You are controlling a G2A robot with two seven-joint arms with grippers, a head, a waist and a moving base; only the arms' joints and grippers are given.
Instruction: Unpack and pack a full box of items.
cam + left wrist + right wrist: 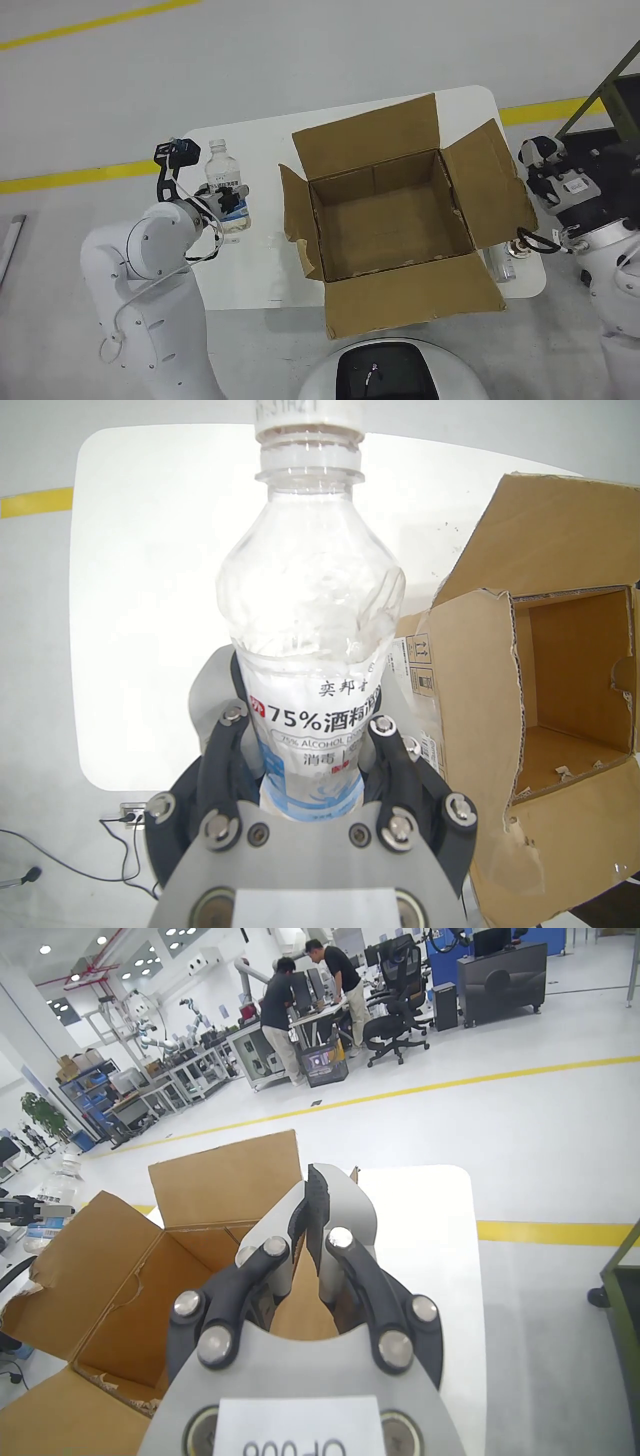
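The left jaws were shut tight on a clear bottle (310,600), upright beside the open box (370,135) on the desk (260,270). The right jaws were closed and empty at the box's other side. Torn bits (562,772) hung on the box's rim.

A brown cardboard box (365,140) sits on the white counter (260,275), filling its middle and right part. It is open, with all four flaps splayed outward, edges torn ragged, and a few torn scraps along its rim. A clear plastic bottle (225,180) with a white cap and a white-and-blue label is held upright in the air near the counter's left edge, just beside the box's left flap. The left claw (307,720) is clamped around its labelled lower body.
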